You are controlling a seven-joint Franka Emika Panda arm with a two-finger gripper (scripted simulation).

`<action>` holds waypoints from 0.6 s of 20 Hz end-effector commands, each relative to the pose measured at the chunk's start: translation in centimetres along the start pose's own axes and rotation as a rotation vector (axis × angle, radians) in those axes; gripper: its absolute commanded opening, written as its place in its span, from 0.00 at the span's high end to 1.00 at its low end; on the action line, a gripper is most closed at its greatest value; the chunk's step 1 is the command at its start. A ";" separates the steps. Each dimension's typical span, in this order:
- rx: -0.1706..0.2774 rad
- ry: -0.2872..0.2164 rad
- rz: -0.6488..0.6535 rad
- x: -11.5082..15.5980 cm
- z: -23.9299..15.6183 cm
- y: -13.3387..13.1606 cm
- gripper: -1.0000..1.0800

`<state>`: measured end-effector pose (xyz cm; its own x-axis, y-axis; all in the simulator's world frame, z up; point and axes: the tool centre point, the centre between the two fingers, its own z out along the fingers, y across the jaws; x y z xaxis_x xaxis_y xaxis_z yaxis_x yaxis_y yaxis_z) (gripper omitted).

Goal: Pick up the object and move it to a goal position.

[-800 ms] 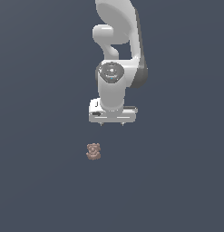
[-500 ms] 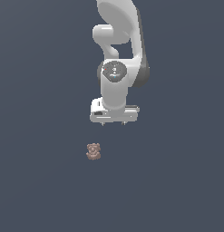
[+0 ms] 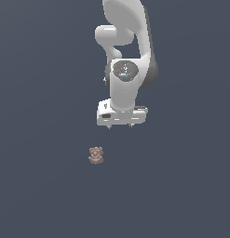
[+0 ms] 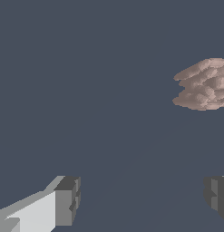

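The object (image 3: 96, 155) is a small knobbly brown-tan lump lying on the dark grey floor. In the wrist view the object (image 4: 204, 84) shows at the frame's edge, partly cut off. My white gripper (image 3: 121, 125) hangs above the floor, up and toward the exterior view's right of the object, not touching it. Its jaws stand wide apart with nothing between them; the gripper (image 4: 143, 199) is open, and the grey fingertips (image 4: 68, 199) frame bare floor.
A flat dark grey floor (image 3: 42, 186) fills both views. The white arm (image 3: 128, 46) rises above the gripper toward the top of the exterior view.
The gripper has shifted slightly toward the exterior view's right, at about the same height. The object has not moved.
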<state>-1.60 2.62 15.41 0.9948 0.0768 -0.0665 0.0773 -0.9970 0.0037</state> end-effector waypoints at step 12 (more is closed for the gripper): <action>0.006 0.023 0.005 3.6 1.4 3.9 0.04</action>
<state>1.52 -0.27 14.14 0.9962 0.0736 -0.0473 0.0736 -0.9973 -0.0014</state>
